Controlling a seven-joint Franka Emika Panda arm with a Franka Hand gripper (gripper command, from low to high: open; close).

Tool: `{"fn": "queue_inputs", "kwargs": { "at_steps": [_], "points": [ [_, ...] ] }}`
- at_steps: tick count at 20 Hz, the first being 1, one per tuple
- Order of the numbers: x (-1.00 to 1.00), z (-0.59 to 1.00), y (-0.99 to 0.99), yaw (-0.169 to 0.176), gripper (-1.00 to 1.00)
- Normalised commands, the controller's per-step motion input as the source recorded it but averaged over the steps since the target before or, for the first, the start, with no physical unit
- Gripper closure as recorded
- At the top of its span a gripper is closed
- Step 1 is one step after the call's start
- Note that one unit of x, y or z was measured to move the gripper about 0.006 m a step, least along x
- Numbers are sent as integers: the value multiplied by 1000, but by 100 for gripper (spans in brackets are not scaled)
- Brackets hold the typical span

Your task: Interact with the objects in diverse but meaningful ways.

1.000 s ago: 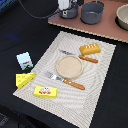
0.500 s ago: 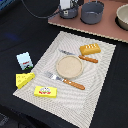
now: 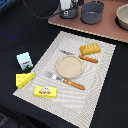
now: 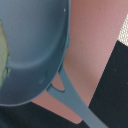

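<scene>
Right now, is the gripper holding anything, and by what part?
Cannot tell. The gripper sits at the exterior view's top edge, fingers hidden. The wrist view shows the pan below with a yellow-green thing in it; no fingers show there.

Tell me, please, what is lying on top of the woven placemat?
On the placemat lie a round tan plate, a fork, a knife, the bread loaf and the flat yellow box. Whatever sits beneath them is covered.

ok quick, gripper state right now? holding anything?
Gripper: cannot tell. Its fingers show in neither view; the wrist view shows the dark grey pan, with a yellow-green thing in it, close below on the pinkish board, so no grasp is confirmed or ruled out.
</scene>
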Motion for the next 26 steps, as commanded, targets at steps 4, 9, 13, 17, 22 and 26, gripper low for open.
{"fn": "queue_inputs", "kwargs": {
  "at_steps": [4, 9, 13, 17, 22, 26],
  "points": [
    [96, -176, 334, 10, -100],
    [86, -184, 313, 22, -100],
    [76, -171, 294, 29, -100],
    [74, -138, 284, 30, -100],
    [73, -139, 269, 24, -100],
    [71, -95, 251, 22, -100]
  ]
}}
